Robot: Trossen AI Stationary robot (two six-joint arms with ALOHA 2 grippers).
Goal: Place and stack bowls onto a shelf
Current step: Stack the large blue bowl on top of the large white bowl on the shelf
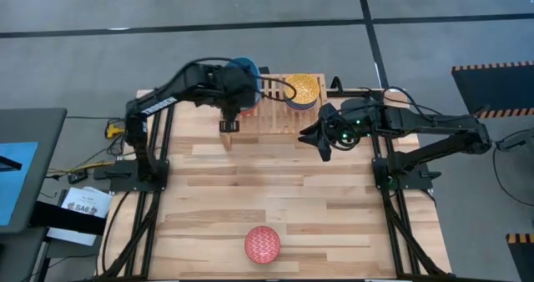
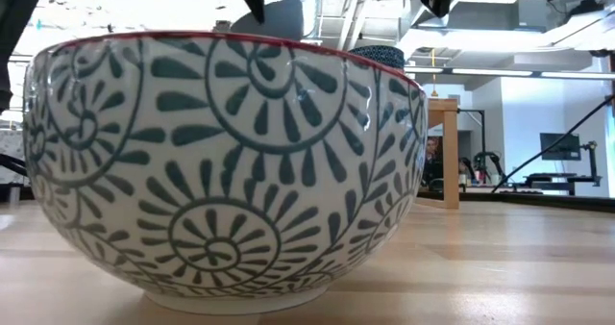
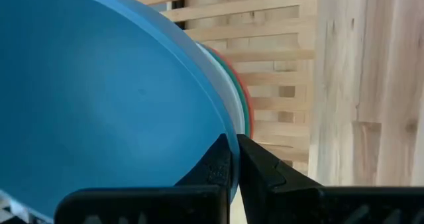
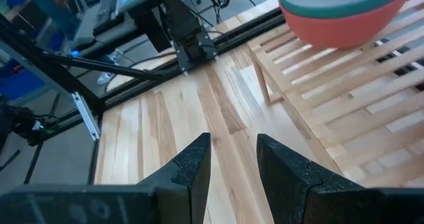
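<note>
The left claw (image 3: pixel 233 159) pinches the blue bowl's (image 3: pixel 99 98) rim atop the shelf (image 1: pixel 271 115) stack. The right claw (image 4: pixel 232 159) hangs released nearby. Far off, one red patterned bowl (image 1: pixel 262 244) waits on the desk (image 1: pixel 334 215); stacking looks nearly done.

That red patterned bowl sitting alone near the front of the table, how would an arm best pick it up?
The red patterned bowl stands upright and open, apart from everything else. Probably best to come straight down and pinch its thin rim, one finger inside, one outside. The open right gripper near the slatted light-wood shelf looks free to try.
</note>
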